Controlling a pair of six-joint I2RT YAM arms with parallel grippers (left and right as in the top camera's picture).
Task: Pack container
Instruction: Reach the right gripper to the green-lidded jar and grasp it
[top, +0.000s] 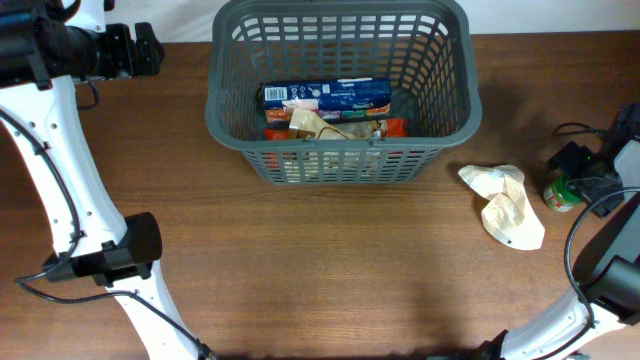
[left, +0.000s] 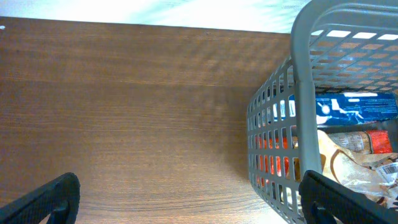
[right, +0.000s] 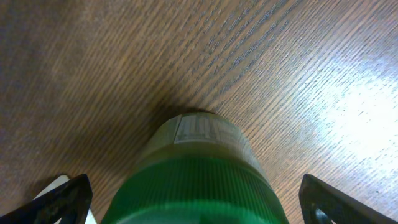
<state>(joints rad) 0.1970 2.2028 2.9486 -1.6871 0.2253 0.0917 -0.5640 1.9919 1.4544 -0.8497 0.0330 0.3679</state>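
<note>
**Overhead.** The container (top: 214, 105) stands at the far middle of the table (top: 330, 270). It is partly filled. A blue box (top: 325, 95) lies across its floor, with a beige wrapper (top: 318, 125) and red packets (top: 396, 127) against the near wall. Two items are outside it on the right: a crumpled cream bag (top: 505, 205) and, further right, a green-lidded jar (top: 558, 193). My right gripper (top: 580, 180) sits at the jar, so I judge the step in hand to be picking that jar up. My left gripper (top: 152, 50) is parked at the far left, pointing towards the container and well clear of the right arm's likely path to it.

**Left wrist.** The left gripper's fingers (left: 46, 199) are spread wide with bare table and part of the container's side between them. The container's far-left corner fills the right of the frame, and the blue box shows through the lattice. The left gripper does not touch the container. From there I could steady the wall if the container slid.

**Right wrist.** The camera looks down on the jar's green lid, which is centred between the fingers (right: 62, 196). The fingers are spread, one on each side, and a strip of table shows between each finger and the lid. They flank the jar without pinching it. The centring suits a squeeze across the lid, though ribbed plastic may slip under a light squeeze.
</note>
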